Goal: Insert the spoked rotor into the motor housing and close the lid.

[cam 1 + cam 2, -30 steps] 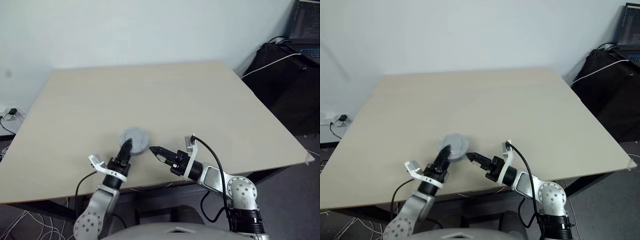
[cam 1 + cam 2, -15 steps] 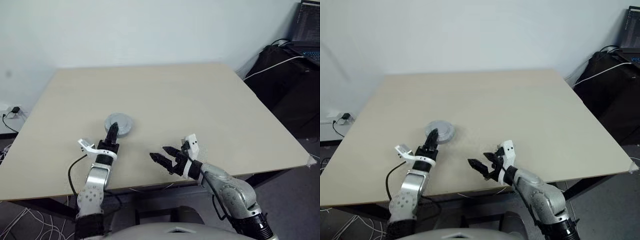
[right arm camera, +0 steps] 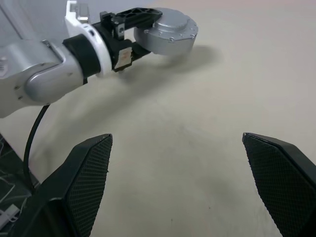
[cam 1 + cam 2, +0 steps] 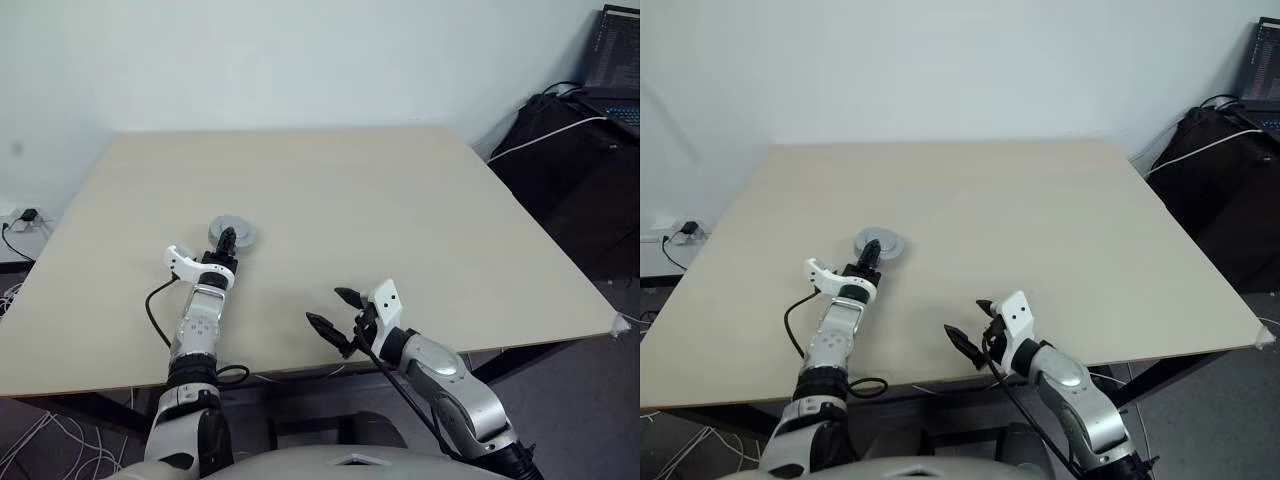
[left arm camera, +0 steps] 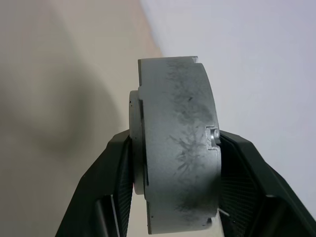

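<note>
Toward the near left of the desk (image 4: 420,210), the left gripper (image 4: 227,240) pinches a closed grey motor assembly (image 3: 165,30) by its flat faces, just over the desktop. Judging by its shut look, rotor and lid seem already fitted; setting it down and letting go likely comes next. Further right, the right gripper (image 4: 334,311) hangs spread wide, holding nothing.
</note>
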Available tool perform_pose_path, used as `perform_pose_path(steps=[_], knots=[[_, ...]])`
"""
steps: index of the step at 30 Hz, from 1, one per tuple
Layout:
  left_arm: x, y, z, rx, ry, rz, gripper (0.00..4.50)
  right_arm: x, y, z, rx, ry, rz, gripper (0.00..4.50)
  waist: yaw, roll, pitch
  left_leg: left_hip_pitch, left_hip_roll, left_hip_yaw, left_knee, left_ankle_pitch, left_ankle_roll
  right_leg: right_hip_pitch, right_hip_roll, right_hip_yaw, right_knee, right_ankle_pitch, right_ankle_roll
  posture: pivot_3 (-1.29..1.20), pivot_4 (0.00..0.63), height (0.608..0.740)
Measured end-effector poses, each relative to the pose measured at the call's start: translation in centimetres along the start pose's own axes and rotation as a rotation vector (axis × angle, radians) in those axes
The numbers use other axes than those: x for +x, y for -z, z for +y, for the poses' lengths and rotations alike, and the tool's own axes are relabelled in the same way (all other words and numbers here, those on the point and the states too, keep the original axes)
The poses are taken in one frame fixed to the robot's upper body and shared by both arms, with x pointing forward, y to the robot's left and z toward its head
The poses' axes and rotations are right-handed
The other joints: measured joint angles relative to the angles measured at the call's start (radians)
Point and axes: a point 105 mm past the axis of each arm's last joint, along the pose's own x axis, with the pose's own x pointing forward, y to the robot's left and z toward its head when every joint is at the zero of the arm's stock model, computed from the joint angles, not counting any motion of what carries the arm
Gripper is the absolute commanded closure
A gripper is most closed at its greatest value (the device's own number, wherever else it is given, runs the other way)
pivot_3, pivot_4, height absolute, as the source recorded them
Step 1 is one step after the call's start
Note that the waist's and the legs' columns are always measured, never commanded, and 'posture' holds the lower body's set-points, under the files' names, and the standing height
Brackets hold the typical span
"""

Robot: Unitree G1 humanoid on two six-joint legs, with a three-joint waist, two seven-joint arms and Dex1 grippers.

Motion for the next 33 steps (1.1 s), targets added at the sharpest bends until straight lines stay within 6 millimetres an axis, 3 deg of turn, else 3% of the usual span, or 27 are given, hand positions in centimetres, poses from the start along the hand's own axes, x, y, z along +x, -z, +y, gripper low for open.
perform_pose_path(steps=[8, 14, 18, 25, 33], knots=[[2.2, -1.3, -0.1, -0.048, -0.047, -0.034, 2.39, -0.1, 0.4, -0.5, 0.01, 0.029, 0.01, 0.0, -0.001, -0.001, 0.001, 0.0, 0.0, 0.0, 0.0, 0.0, 0.0, 0.0, 0.0, 0.0, 0.0, 0.0, 0.0, 0.0, 0.0, 0.74], [2.5, 0.2, 1.6, 0.008, -0.18, 0.031, 2.39, -0.1, 0.5, -0.7, 0.004, 0.044, 0.018, 0.0, -0.001, -0.001, 0.001, 0.0, 0.0, 0.0, 0.0, 0.0, 0.0, 0.001, 0.0, 0.0, 0.0, 0.0, 0.0, 0.0, 0.0, 0.74], [2.6, 0.2, 1.6, 0.022, -0.201, 0.035, 2.39, 0.0, 0.7, -0.6, 0.013, 0.045, 0.031, 0.0, -0.002, -0.002, 0.0, 0.002, 0.0, 0.0, 0.001, 0.0, 0.0, 0.002, 0.0, 0.0, 0.001, 0.0, 0.0, 0.0, 0.0, 0.74], [1.6, 0.4, 2.6, 0.006, -0.237, 0.034, 0.08, 0.1, 1.0, -0.5, 0.025, 0.043, 0.046, 0.0, -0.004, -0.001, -0.002, 0.005, 0.001, -0.001, 0.001, 0.0, 0.0, 0.001, 0.0, 0.001, 0.001, 0.0, 0.0, 0.0, 0.0, 0.74], [-1.4, -1.1, 3.7, 0.011, -0.276, -0.01, 0.01, 0.2, 1.1, -0.5, 0.024, 0.044, 0.062, 0.0, -0.024, -0.002, -0.004, 0.009, 0.003, 0.002, 0.001, -0.001, -0.002, 0.0, 0.0, 0.005, 0.011, -0.003, -0.005, 0.0, 0.0, 0.74]])
